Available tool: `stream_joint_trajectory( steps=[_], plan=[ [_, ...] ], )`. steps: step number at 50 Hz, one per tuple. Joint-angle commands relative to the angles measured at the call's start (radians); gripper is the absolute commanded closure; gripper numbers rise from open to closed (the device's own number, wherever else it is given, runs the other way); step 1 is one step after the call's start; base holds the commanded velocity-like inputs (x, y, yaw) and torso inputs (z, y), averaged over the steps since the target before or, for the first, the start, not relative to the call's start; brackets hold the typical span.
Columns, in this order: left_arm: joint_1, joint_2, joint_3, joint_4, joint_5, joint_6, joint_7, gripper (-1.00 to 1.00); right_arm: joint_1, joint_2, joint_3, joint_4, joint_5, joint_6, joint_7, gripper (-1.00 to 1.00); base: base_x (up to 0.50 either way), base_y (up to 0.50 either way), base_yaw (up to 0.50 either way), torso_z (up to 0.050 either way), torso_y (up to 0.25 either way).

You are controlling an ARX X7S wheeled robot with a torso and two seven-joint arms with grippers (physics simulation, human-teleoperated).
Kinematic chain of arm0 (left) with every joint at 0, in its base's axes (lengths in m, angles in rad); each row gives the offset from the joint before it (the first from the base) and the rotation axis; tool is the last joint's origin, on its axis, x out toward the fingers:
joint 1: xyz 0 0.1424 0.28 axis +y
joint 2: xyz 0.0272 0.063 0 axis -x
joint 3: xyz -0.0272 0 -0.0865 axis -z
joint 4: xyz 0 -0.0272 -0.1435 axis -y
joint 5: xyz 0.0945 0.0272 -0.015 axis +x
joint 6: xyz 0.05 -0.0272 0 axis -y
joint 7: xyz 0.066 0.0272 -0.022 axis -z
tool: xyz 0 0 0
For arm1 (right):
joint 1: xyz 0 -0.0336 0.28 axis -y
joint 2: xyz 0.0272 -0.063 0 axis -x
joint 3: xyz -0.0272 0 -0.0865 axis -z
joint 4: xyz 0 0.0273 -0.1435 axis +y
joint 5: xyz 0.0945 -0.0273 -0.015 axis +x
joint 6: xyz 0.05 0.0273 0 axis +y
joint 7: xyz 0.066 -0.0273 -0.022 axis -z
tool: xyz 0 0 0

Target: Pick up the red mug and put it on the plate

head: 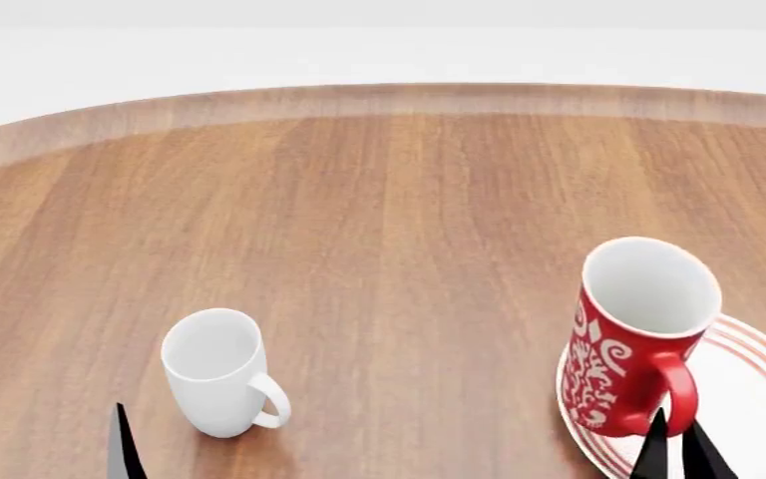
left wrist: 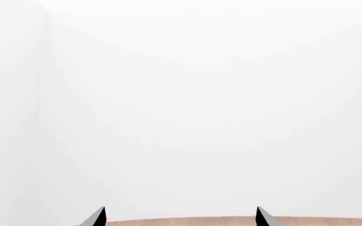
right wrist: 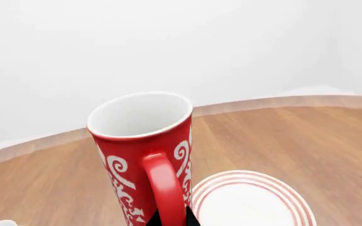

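Note:
The red mug (head: pixel 622 349) with white swirls stands upright over the left edge of the red-ringed white plate (head: pixel 756 399). My right gripper (head: pixel 676 451) is shut on the mug's red handle from the near side. In the right wrist view the handle (right wrist: pixel 165 188) runs down between the dark fingertips, with the red mug (right wrist: pixel 143 141) close in front and the plate (right wrist: pixel 250 202) beside it. Whether the mug's base touches the plate I cannot tell. My left gripper (head: pixel 44 444) is open at the near left with nothing in it; in its own view the left gripper (left wrist: pixel 179 217) faces a white wall.
A plain white mug (head: pixel 216 374) stands upright on the round wooden table (head: pixel 397 200), just right of my left gripper, handle towards the near right. The table's far edge (head: pixel 383 95) curves across the back, with white wall beyond.

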Motion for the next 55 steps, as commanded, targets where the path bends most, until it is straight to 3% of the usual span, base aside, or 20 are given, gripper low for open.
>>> stream_joint_trajectory(
  steps=[1,42,45,55],
  plan=[
    [-0.001,0.0,0.001,-0.002,0.0,0.005,-0.003,-1.0,0.098,0.0,0.004,0.042,0.036,0.049,0.051,1.0,0.0,0.0,0.0,0.0,0.0],
    [-0.002,-0.003,0.007,-0.002,-0.004,0.005,-0.008,-1.0,0.106,-0.018,0.018,0.105,-0.015,0.032,0.077,1.0,0.0,0.0,0.0,0.0,0.0],
    [-0.003,-0.006,0.011,0.0,-0.004,0.0,-0.003,-1.0,0.112,-0.012,0.044,0.114,0.043,0.011,0.047,1.0,0.0,0.0,0.0,0.0,0.0],
    [-0.002,-0.008,0.014,0.004,-0.009,-0.008,-0.002,-1.0,0.273,0.048,-0.008,0.248,-0.009,0.057,-0.124,1.0,0.0,0.0,0.0,0.0,0.001]
  ],
)
